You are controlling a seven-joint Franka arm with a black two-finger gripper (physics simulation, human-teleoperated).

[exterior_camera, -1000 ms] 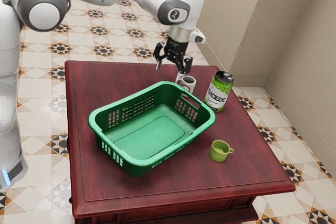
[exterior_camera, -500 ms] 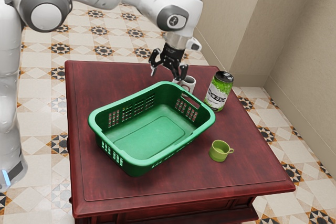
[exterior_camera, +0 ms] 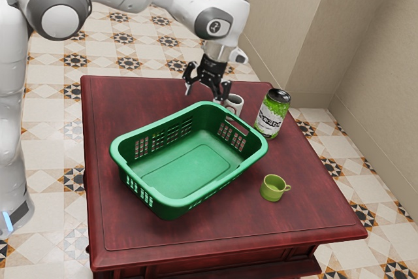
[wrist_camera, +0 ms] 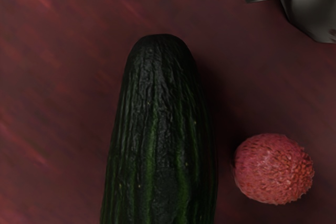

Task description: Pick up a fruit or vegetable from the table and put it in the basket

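My hand is above the desk near its far edge, just beyond the basket; its fingers stand apart. Wrist view: a dark green, ridged cucumber lies on the desk under my hand, a pink, rough-skinned lychee just beside it, the two not touching. A white mug stands near my hand. Toward the exterior view's right edge of the desk: a green can, upright, and a green cup.
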